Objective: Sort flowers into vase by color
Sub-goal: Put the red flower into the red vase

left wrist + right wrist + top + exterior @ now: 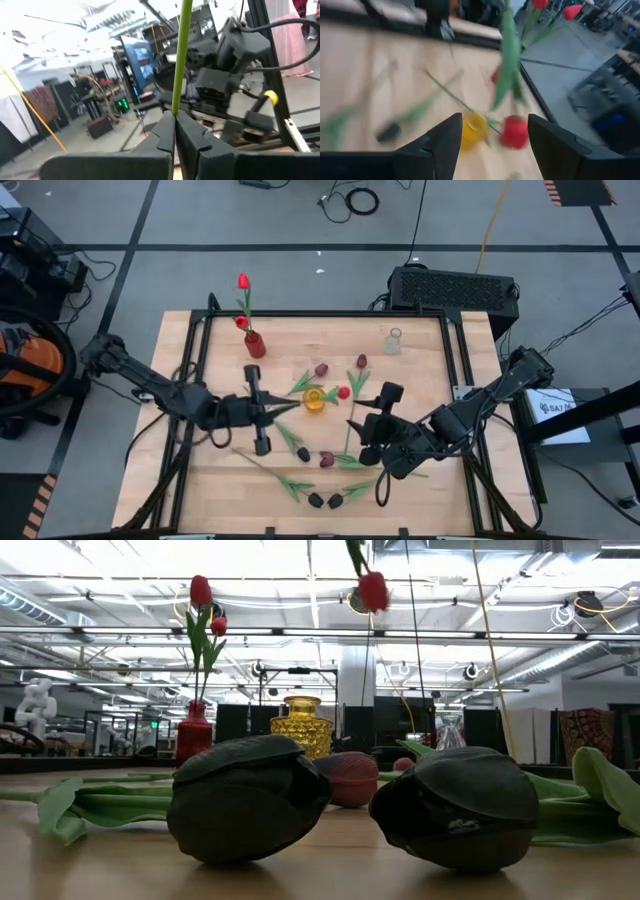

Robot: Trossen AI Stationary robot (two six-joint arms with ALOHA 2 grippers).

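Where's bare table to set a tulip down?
Free: back strip between red vase and clear vase; front-left corner of the table. Crowded: middle around yellow vase, and front centre where loose tulips lie.

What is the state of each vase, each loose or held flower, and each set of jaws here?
Red vase: upright, holds two red tulips.
Yellow vase: upright.
Clear vase: upright, empty.
Left gripper: jaws shut on red tulip stem.
Right gripper: jaws open.
Black tulips: lying flat on table.
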